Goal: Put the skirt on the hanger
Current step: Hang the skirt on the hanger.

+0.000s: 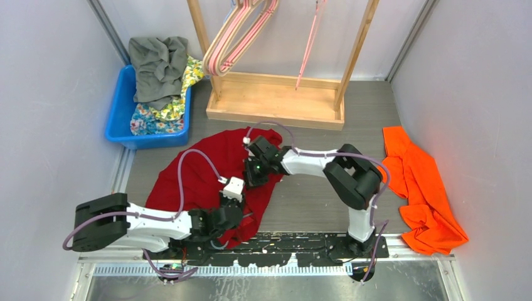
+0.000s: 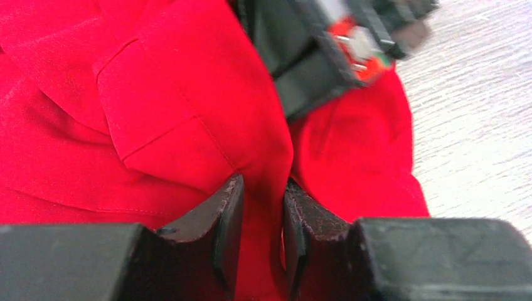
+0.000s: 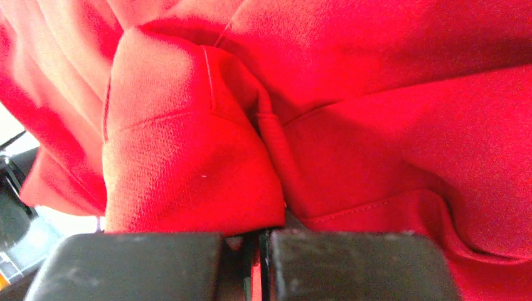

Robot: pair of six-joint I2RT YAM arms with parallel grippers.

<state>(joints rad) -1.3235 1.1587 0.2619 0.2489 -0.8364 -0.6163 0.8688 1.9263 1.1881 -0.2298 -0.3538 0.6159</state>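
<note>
1. The red skirt point(image 1: 194, 182) lies rumpled on the grey table point(image 1: 313, 200), between the wooden rack point(image 1: 276, 103) and the arm bases, left of centre.
2. The left gripper point(image 2: 262, 188) is part open around a fold of the skirt toward its near right side, with cloth between both fingers but not yet gripped.
3. The right gripper point(image 3: 258, 237) is clenched tight on a bunched, seamed fold of the same skirt, just beyond the left gripper.
4. Pink hangers point(image 1: 235, 37) hang on the rack, well apart from the skirt.
5. A blue bin point(image 1: 119, 113) heaped with clothes sits at the far left, and an orange garment point(image 1: 420, 188) lies on the table's right side.
</note>
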